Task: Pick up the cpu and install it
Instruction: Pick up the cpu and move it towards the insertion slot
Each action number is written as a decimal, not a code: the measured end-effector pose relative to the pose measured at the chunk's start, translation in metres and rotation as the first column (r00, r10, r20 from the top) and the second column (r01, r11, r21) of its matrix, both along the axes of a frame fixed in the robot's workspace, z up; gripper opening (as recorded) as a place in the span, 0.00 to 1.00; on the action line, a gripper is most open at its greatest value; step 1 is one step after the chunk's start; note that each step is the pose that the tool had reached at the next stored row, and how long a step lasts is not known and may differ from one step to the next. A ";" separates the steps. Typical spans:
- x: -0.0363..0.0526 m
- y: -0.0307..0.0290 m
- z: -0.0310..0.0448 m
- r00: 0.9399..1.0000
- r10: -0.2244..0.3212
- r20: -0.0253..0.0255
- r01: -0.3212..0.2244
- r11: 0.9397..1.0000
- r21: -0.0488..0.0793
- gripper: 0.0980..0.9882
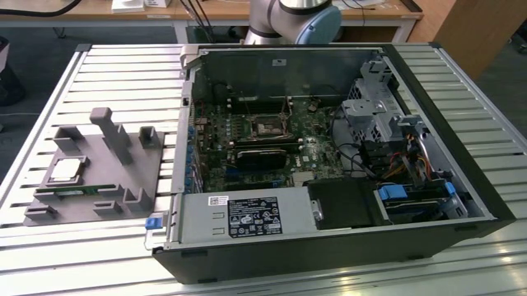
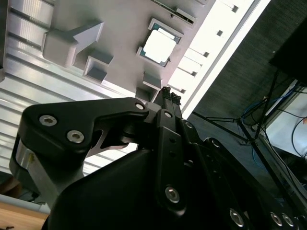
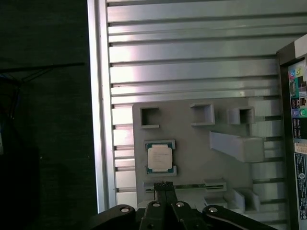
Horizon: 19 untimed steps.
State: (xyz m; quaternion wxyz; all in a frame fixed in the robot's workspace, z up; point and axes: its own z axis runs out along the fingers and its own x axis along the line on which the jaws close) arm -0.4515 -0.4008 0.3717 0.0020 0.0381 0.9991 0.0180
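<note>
While the cpu [image 3: 159, 158] lies in its grey holder [image 3: 192, 165] on the bench [image 3: 192, 48], gripper [image 3: 163, 185] hangs above, pointing down, jaws together, empty.

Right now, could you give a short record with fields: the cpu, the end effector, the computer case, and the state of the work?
cpu: lies flat in its seat on the grey holder plate
end effector: shut, empty, over the holder plate, apart from the cpu
computer case: open, lying on the slatted table
work: cpu not picked up yet
</note>
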 end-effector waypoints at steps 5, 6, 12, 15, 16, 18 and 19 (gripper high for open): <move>0.0000 0.0000 -0.0010 1.000 0.000 0.000 0.000 1.000 0.000 0.01; 0.0000 0.0000 -0.0014 1.000 0.000 0.000 0.000 1.000 0.000 0.01; 0.0000 -0.0001 -0.0036 1.000 0.000 0.000 0.000 1.000 0.000 0.01; 0.0000 -0.0003 -0.0053 1.000 0.000 0.000 0.000 1.000 0.000 0.01; 0.0000 -0.0003 -0.0058 1.000 0.000 0.000 0.000 1.000 0.000 0.01; 0.0000 -0.0004 -0.0066 1.000 0.000 0.000 0.000 1.000 0.000 0.01; 0.0000 -0.0004 -0.0069 1.000 0.000 0.000 0.000 1.000 0.000 0.01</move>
